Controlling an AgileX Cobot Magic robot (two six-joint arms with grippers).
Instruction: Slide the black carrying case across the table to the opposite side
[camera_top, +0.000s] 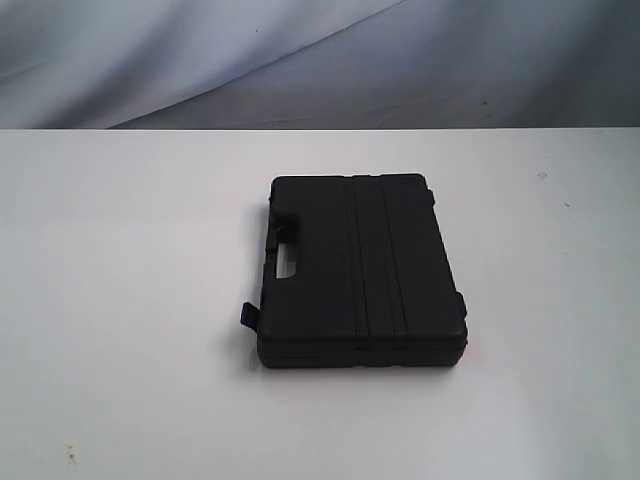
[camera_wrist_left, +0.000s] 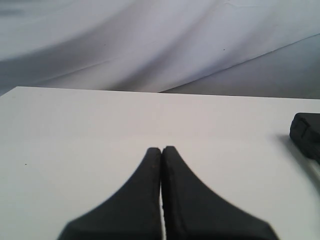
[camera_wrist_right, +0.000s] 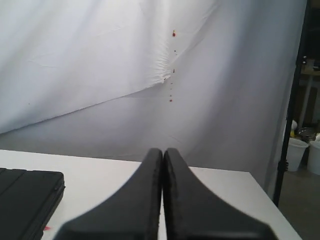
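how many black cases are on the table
1. The case lies flat near the middle of the table in the exterior view, with its handle cutout toward that view's left. No other case shows in any view.

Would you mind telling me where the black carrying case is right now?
In the exterior view the black carrying case lies flat on the white table, near its middle and slightly right of centre, well short of the far edge.
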